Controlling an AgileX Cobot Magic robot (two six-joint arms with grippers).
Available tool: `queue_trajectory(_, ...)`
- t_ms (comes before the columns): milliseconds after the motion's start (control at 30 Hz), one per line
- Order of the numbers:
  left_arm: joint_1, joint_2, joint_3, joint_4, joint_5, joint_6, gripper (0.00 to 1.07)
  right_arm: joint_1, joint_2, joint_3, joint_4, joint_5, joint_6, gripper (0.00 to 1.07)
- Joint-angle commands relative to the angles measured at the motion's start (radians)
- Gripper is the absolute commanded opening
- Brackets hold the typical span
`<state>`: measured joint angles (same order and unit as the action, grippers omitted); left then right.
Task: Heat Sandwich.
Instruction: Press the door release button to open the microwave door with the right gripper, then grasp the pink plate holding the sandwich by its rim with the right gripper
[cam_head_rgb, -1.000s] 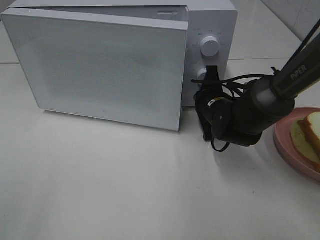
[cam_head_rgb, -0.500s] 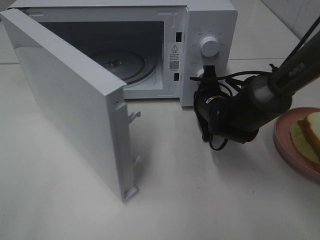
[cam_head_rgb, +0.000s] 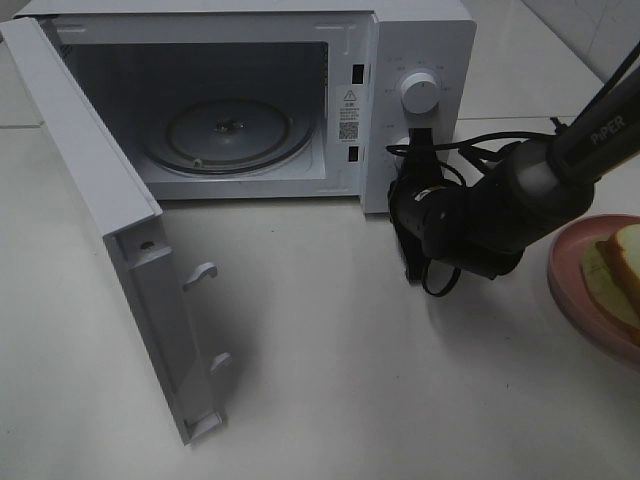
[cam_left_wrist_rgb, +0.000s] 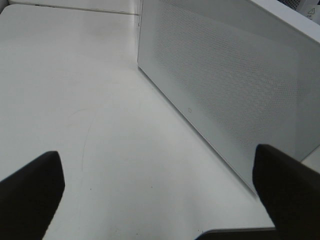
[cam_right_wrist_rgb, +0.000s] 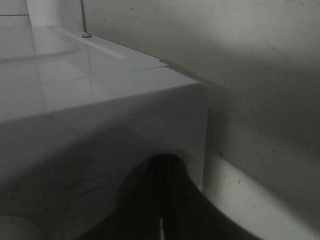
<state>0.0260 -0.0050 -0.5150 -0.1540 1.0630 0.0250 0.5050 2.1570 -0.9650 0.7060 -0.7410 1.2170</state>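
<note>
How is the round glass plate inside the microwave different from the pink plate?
The glass plate is see-through, but the pink plate is solid pink. The glass plate sits inside the open microwave, while the pink plate sits out on the table. The glass plate has nothing on it, and the pink plate holds the sandwich. Both look round.

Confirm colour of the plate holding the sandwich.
Plain pink. The plate shows best in the exterior high view, at its right edge.
</note>
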Motion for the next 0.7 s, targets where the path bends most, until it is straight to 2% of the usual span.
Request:
queue_trajectory(33,-0.002,-0.007,0.002,-0.002,0.001,-0.002,0.97,-0.024,-0.04,-0.01,-0.039,-0.149,-0.007,0.0)
queue_trajectory(333,-0.002,-0.007,0.002,-0.002,0.001,-0.002,0.97,0.02,-0.089,0.082,-0.034,-0.104,0.03,0.0)
queue_trajectory(700,-0.002,-0.007,0.002,-0.002,0.001,-0.002,0.97,0.034,-0.234,0.228,-0.04,-0.049,0.01,0.0)
